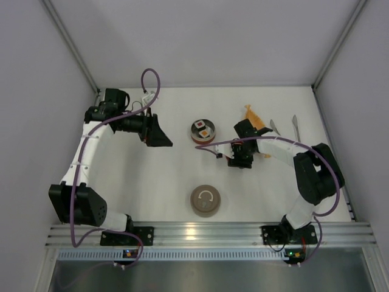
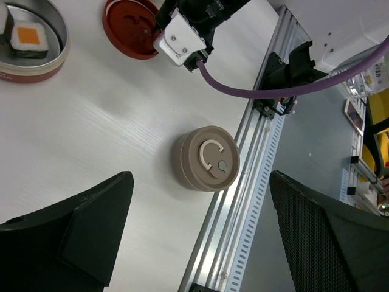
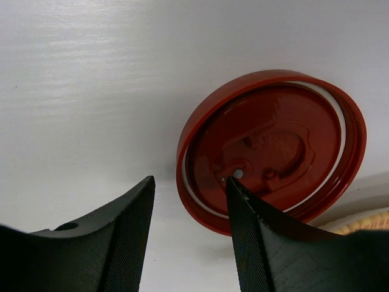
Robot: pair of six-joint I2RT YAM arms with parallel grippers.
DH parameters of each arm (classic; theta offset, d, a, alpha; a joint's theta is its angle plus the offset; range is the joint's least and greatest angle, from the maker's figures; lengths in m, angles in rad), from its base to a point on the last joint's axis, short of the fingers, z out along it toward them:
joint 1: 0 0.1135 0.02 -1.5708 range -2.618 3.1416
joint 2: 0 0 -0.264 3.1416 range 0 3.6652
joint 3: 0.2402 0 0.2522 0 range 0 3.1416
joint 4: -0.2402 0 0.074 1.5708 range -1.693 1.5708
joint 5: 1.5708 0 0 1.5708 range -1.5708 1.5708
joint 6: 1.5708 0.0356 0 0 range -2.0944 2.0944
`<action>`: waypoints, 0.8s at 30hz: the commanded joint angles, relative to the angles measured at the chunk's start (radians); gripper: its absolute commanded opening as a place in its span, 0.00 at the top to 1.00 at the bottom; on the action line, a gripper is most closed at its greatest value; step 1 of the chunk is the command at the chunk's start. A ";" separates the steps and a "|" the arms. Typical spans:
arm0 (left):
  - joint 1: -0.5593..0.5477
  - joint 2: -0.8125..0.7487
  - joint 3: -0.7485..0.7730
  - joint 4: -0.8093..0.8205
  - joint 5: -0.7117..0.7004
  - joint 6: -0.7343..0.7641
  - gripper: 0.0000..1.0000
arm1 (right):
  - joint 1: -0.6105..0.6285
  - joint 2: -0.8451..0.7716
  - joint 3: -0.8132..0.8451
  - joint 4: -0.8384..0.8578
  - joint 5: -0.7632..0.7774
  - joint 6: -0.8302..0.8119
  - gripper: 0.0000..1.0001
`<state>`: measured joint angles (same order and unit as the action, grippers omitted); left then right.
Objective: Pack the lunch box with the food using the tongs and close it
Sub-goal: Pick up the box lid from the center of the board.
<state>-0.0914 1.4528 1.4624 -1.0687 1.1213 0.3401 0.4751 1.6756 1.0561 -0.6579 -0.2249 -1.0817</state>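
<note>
Right end effector [image 3: 190, 179], half spread, straddles the red lid [image 3: 273, 146] rim; left end effector [image 2: 200, 176] gapes wide. The tin [image 2: 30, 72] holds food [image 2: 29, 38]; only closing seems left.

Round metal tin [image 2: 36, 72], open and upright at counter ctr, w/ two sushi-like food pieces [image 2: 27, 38] inside: white blocks, dark wrap, one orange top, one red. Red lid [image 3: 273, 149] lies inside-up, right of tin. Silver tongs [image 1: 295, 126] flat at far right.
</note>
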 commanded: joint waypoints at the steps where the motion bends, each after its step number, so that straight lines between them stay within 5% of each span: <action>1: 0.016 -0.046 0.022 0.041 -0.026 0.026 0.02 | 0.031 0.026 0.038 0.072 0.027 -0.027 0.50; 7: 0.021 -0.054 0.021 0.016 -0.037 0.059 0.02 | 0.072 0.030 -0.024 0.089 0.055 -0.044 0.60; 14: 0.022 -0.074 0.001 0.050 -0.070 0.028 0.02 | 0.114 0.000 -0.090 0.115 0.081 -0.008 1.00; 20: 0.022 -0.155 -0.072 0.231 -0.244 -0.131 0.02 | 0.106 -0.099 0.066 -0.080 -0.091 0.135 1.00; 24: 0.022 -0.265 -0.155 0.380 -0.204 -0.174 0.02 | 0.062 -0.166 0.301 -0.228 -0.375 0.293 1.00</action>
<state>-0.0734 1.2808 1.3449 -0.8680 0.9161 0.2230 0.5591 1.6165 1.1709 -0.7784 -0.3401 -0.9264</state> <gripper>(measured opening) 0.983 0.239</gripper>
